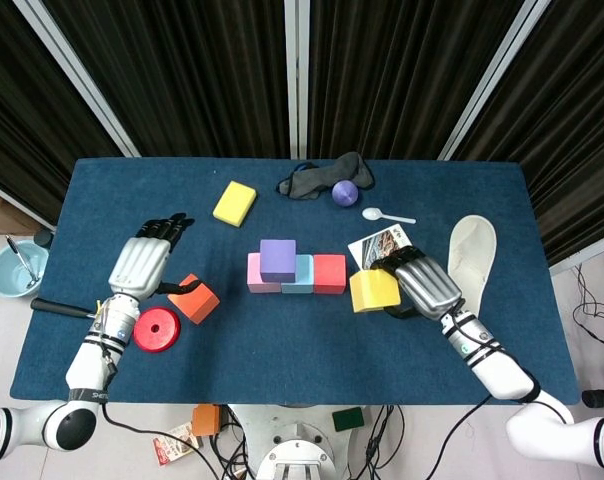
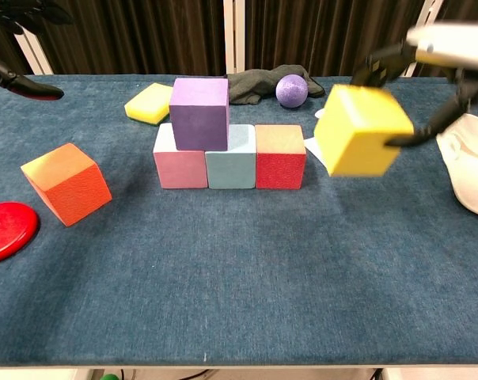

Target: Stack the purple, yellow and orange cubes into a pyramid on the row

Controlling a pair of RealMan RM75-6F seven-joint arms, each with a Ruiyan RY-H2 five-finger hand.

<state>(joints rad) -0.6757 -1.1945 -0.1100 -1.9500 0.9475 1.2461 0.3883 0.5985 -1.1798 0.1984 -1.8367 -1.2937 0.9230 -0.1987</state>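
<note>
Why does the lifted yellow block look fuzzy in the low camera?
Chest view: the yellow cube and the right hand holding it are smeared, most likely motion blur; the purple cube stays sharp. Head view: even lighting, soft shadows, everything crisp.

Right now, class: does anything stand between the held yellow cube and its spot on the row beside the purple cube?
Nothing visible does. The right hand holds the yellow cube right of the row; the purple cube leaves the spot free.

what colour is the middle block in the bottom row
Light blue; the middle block sits between a pink block and a red block, clearest in the chest view.
</note>
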